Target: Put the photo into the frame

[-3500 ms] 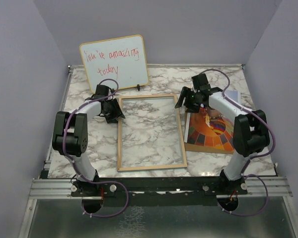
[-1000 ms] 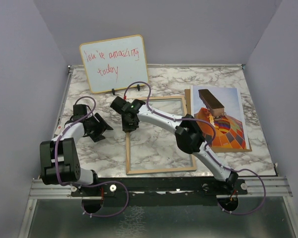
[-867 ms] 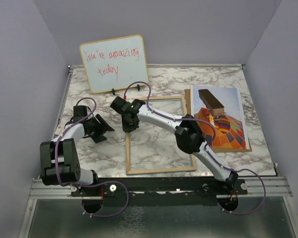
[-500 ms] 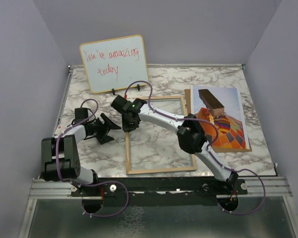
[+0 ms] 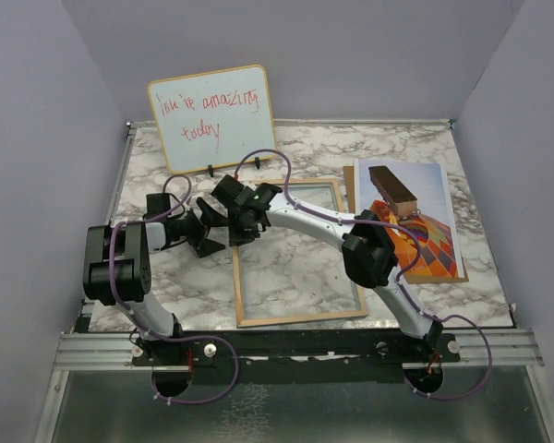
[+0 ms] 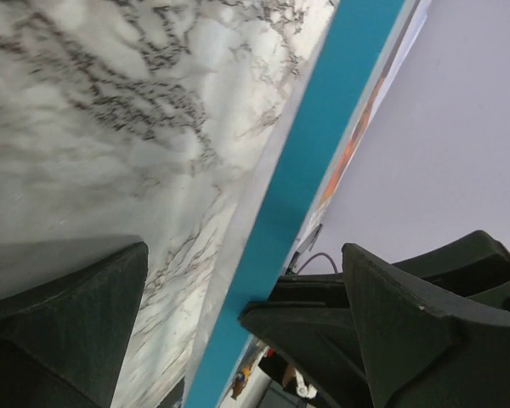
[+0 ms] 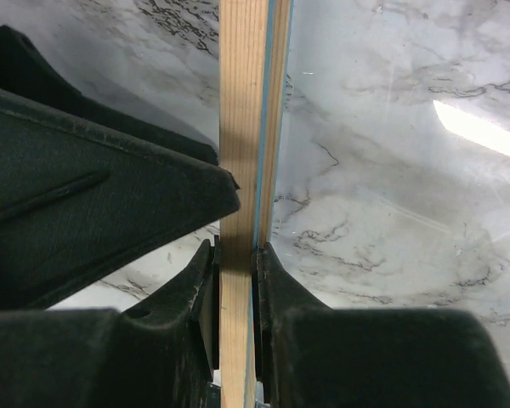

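Jaws of the left gripper [image 5: 203, 236] now stand wide apart, having spread over the last second as that arm slid in toward the left rail of the frame [image 5: 300, 318]. The rail runs between them, not yet clasped, its blue underside showing. Just beyond, the right gripper [image 5: 244, 224] stays pinched on the same wooden rail, tilting it off the marble table [image 5: 397, 143]. The photo [image 5: 429, 235] lies flat to the right, beside the frame and not yet inserted. A handover or flip looks likely.
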